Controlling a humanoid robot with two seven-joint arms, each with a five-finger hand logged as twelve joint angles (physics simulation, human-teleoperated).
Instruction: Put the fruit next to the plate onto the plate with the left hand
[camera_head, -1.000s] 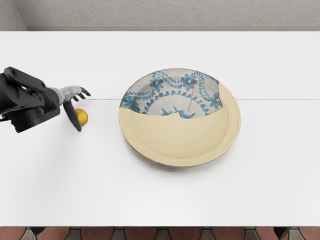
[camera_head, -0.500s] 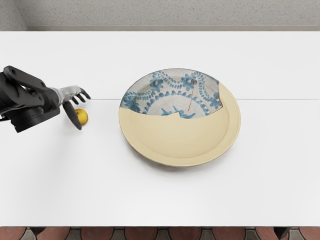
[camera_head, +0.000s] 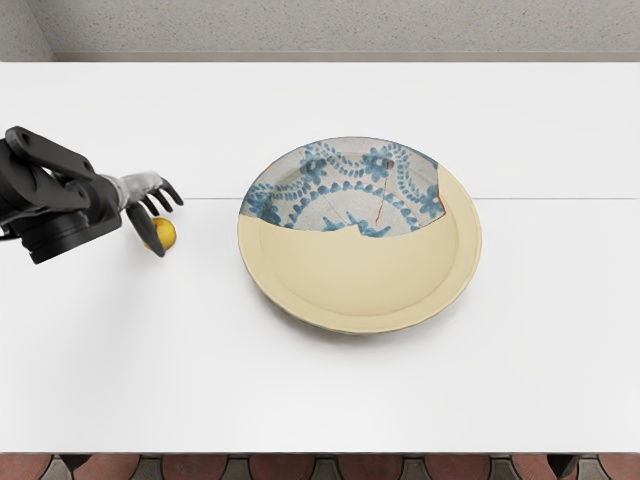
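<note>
As its thumb draws in from a second ago, the robot's left hand (camera_head: 150, 205) cups the small yellow fruit (camera_head: 166, 233), half-curled but not yet clasping it. The fruit still sits on the white desk (camera_head: 320, 390), left of the blue-patterned plate (camera_head: 350, 285); a grasp looks imminent.

— What do we see here?
— We see a white table (camera_head: 320, 400) filling the view, with a thin seam (camera_head: 560, 198) crossing it left to right.
— And beyond it?
— We see a grey wall (camera_head: 350, 25) at the far side and reddish floor tiles (camera_head: 300, 468) at the near edge.
</note>
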